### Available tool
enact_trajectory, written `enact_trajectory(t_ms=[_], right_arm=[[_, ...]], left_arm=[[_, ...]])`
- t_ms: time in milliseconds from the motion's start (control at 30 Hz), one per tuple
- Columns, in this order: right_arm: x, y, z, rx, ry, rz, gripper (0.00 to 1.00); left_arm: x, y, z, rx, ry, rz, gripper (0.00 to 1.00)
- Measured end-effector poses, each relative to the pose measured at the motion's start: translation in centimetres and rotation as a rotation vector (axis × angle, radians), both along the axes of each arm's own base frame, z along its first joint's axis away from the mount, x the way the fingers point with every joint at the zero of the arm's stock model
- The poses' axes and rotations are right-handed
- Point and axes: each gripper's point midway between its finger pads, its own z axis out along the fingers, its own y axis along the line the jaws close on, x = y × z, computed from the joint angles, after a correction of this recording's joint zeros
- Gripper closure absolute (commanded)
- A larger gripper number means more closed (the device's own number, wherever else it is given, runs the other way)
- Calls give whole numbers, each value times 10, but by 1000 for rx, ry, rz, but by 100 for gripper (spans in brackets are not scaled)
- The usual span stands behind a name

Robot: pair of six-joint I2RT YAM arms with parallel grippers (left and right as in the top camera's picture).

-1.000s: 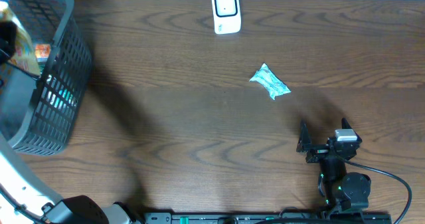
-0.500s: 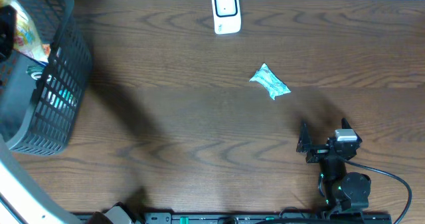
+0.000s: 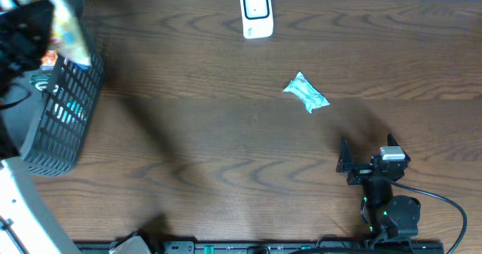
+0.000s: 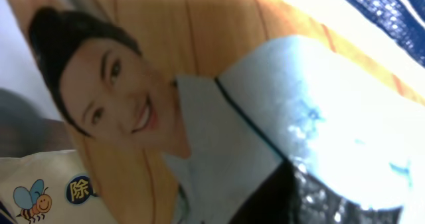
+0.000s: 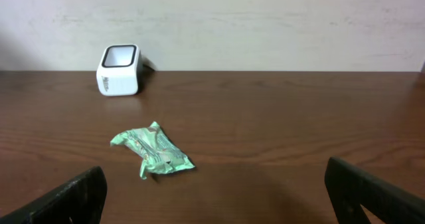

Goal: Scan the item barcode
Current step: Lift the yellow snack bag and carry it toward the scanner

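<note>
Left gripper (image 3: 30,29) pinches a printed packet (image 4: 199,117), scanner (image 3: 256,13) well apart from its fingers, scan not yet done; right gripper (image 5: 216,194) gapes empty.

Yellow packet (image 3: 68,32), printed with a smiling woman and a cartoon bee, tilted at far left. White scanner (image 3: 256,13) stands far centre; crumpled green wrapper (image 3: 306,93) lies right of centre.

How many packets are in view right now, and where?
2 for sure: a green packet on the table, and a printed packet held by the left gripper above the basket. More may be hidden in the basket.
</note>
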Motion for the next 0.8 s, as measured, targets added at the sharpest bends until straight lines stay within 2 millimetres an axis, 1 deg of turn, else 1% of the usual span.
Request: enact_trajectory(t_ms=[100,200,233,333,367,467,633,800], right_arm=[[0,0,0,0,0,0,1],[0,0,0,0,0,0,1],[0,0,0,0,0,0,1],[0,0,0,0,0,0,1],[0,0,0,0,0,0,1],[0,0,0,0,0,0,1],[0,0,0,0,0,0,1],[0,0,0,0,0,0,1]], left_arm=[[6,-36,-3,0,10,-96,93],[13,-62,-13,-2,55,-138,93],[15,-67,-18,-3,72,-141,93],[24,-85,-41,9,167,-125,93],[29,-95,-55,28,219,-107,92],[36,-113,-77,77,293,-85,92],[44,-157,-113,171,392,-111,93],[56,-185,-152,227,500,-77,93]])
